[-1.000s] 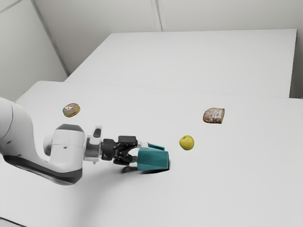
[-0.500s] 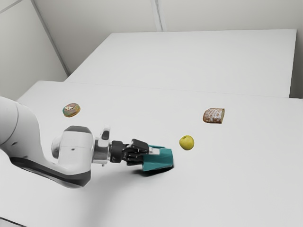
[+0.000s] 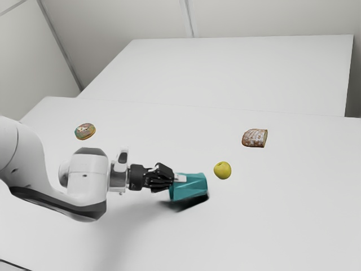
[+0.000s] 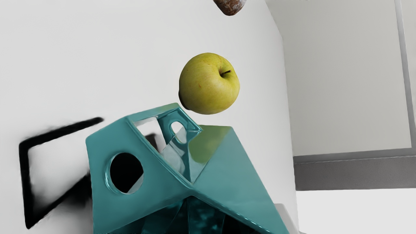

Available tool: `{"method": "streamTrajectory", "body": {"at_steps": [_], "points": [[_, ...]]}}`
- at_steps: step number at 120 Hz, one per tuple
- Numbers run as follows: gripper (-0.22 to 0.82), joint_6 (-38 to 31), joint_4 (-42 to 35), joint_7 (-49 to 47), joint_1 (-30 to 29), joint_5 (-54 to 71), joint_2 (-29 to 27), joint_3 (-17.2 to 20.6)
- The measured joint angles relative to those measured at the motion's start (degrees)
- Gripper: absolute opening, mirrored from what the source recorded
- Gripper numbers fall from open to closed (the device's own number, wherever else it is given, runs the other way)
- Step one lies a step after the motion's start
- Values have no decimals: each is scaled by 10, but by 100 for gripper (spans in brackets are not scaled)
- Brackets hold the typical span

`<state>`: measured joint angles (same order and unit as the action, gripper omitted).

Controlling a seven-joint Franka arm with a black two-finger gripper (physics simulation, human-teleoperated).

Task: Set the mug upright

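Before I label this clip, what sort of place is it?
Probably a simulated robot test room: a smooth white table, plain pale-grey walls, and a jointed white robot arm.

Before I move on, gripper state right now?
Gripper: at the open end of the tipped mug; open or closed can't be told, so a hold on the mug isn't confirmed.
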<state>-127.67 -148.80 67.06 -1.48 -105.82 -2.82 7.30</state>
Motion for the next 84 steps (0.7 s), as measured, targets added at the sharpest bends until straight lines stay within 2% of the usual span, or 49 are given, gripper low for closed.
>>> {"method": "streamTrajectory", "body": {"at_steps": [16, 32, 49, 57, 69, 84], "points": [[-17, -34, 42, -6, 6, 98, -40, 8], [-18, -32, 166, -52, 2, 372, -40, -20], [-18, 56, 362, -144, -5, 711, 38, -39], [-18, 93, 426, -187, -7, 841, 81, -40], [-18, 126, 472, -245, 6, 969, 141, -40], [-18, 136, 480, -306, 13, 1035, 177, -42]]}}
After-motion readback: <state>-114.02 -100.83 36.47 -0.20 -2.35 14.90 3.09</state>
